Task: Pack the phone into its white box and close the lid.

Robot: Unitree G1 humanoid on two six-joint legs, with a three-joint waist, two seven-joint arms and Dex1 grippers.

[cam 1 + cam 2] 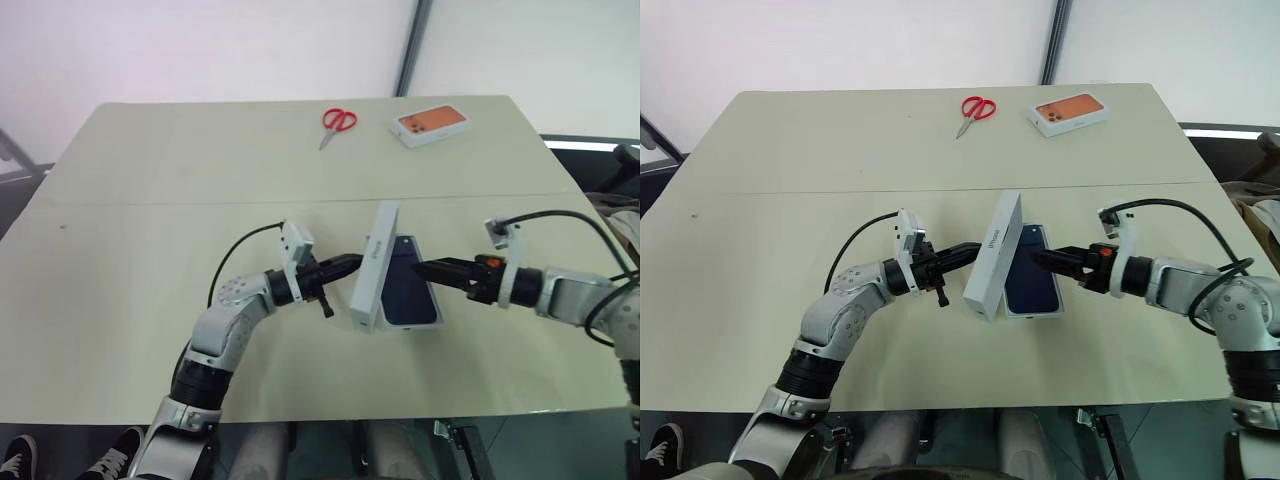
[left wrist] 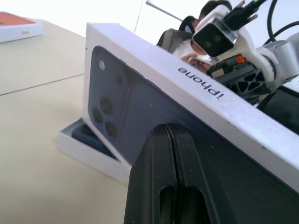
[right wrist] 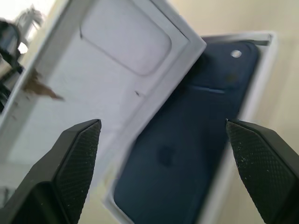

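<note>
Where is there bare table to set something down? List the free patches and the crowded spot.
Free: the wide stretch of table left of the scissors, and the near edge in front of the white box. Crowded: the centre, where the left pincer and right pincer flank the tilted lid over the phone.

The phone [image 1: 410, 290] lies in the white box [image 1: 436, 322]; the lid [image 1: 373, 268] leans along its left side.

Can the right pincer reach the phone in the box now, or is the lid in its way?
Probably yes. The right pincer is open beside the phone, whose right side is uncovered; the lid stands tilted on its left.
</note>
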